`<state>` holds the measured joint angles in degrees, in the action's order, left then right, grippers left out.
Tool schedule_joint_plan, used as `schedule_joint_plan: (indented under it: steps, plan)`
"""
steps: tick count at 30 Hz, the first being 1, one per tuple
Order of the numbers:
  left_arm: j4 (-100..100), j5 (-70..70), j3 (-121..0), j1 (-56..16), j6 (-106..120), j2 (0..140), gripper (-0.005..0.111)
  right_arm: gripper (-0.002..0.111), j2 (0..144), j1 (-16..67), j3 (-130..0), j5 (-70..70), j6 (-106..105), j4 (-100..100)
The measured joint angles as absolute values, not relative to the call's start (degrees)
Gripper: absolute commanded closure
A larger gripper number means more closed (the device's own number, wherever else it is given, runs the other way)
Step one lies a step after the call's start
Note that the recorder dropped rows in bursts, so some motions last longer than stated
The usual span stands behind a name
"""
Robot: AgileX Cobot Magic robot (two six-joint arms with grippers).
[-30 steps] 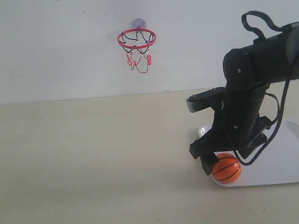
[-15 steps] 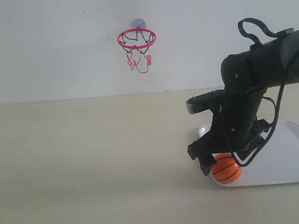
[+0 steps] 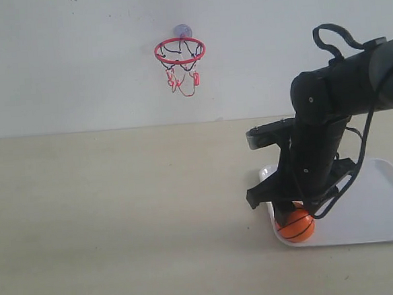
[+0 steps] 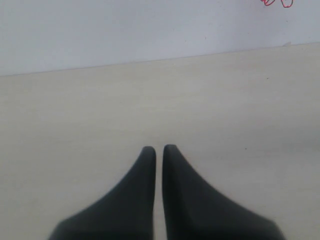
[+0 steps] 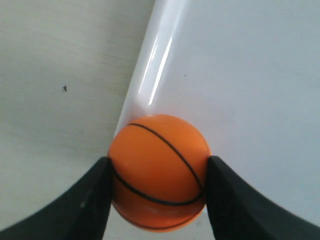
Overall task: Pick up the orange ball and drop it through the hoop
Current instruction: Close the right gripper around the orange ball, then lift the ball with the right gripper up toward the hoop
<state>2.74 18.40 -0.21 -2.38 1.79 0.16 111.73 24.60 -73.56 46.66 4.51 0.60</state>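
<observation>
The orange ball (image 3: pixel 296 226) rests in the near left corner of the white tray (image 3: pixel 382 202). My right gripper (image 3: pixel 289 216) has come down over the ball, and in the right wrist view its black fingers (image 5: pixel 85 205) press on both sides of the ball (image 5: pixel 159 170), shut on it. The hoop (image 3: pixel 180 52), with its red ring and string net, hangs on the back wall well up and to the left. My left gripper (image 4: pixel 159 148) is shut with nothing in it, above bare tabletop, and it is out of the exterior view.
The tray's raised rim (image 5: pixel 150 75) runs just beside the ball. A pale wooden tabletop (image 3: pixel 120 213) stretches from the tray to the left. The white wall (image 3: pixel 76 61) stands behind. A tip of the hoop's net (image 4: pixel 277 2) shows in the left wrist view.
The right gripper has dropped lower over the ball and closed on it. The ball has shifted slightly left toward the tray's corner.
</observation>
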Motion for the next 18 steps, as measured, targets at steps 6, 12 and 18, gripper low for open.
schedule_joint_plan:
  steps: [6, 12, 18]
  plan:
    - [2.7, 18.4, -0.2, -2.4, 1.8, 0.2, 0.103, 0.108, 111.7, 24.6, -75.7, 52.0, 1.2, 0.6]
    - [2.7, 18.4, -0.2, -2.4, 1.8, 0.2, 0.103, 0.108, 107.4, 24.6, -81.4, 56.5, -1.6, 0.5]
    - [2.7, 18.4, -0.2, -2.4, 1.8, 0.2, 0.103, 0.108, 102.8, 24.6, -82.6, 51.6, -8.3, 0.5]
